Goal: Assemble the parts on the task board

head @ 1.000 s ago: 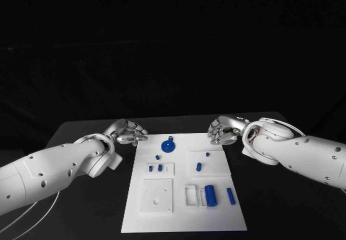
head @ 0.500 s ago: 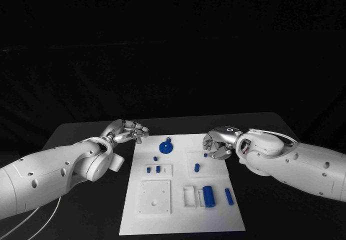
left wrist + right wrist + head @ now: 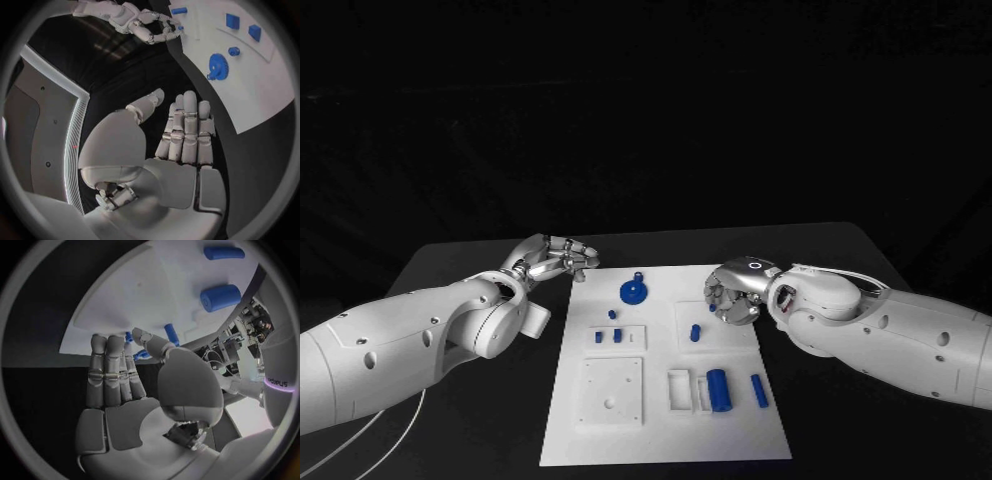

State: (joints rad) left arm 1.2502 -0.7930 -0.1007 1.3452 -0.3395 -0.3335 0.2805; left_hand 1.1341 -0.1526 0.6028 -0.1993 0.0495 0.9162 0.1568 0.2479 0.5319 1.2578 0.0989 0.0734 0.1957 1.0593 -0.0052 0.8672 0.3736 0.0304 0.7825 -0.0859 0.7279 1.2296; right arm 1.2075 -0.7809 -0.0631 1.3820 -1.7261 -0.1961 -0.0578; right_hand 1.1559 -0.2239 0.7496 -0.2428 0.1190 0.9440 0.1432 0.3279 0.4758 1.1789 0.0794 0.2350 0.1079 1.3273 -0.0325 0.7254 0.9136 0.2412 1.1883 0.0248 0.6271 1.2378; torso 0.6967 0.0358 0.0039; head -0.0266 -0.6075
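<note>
The white task board (image 3: 668, 430) lies in the middle of the table. On it are a blue gear (image 3: 633, 292), small blue pegs (image 3: 600, 337), a blue piece (image 3: 697, 331), a thick blue cylinder (image 3: 718, 389) and a thin blue rod (image 3: 759, 391). My right hand (image 3: 733, 292) hovers over the board's right edge, right beside a small blue peg (image 3: 713, 309). In the right wrist view its fingers (image 3: 109, 370) are partly curled, thumb apart, with small blue pieces (image 3: 128, 336) just beyond them. My left hand (image 3: 553, 260) hangs off the board's far left corner, holding nothing, fingers partly bent.
Black table (image 3: 459, 260) surrounds the board on all sides. A square white plate (image 3: 612, 390) and a white slot block (image 3: 682, 390) sit on the board's near half. The left wrist view shows the gear (image 3: 217, 66) and my right hand (image 3: 147, 25) across the board.
My right hand has come in from beyond the board's far right corner and lowered onto the board's right edge beside the small peg. The left hand has barely shifted.
</note>
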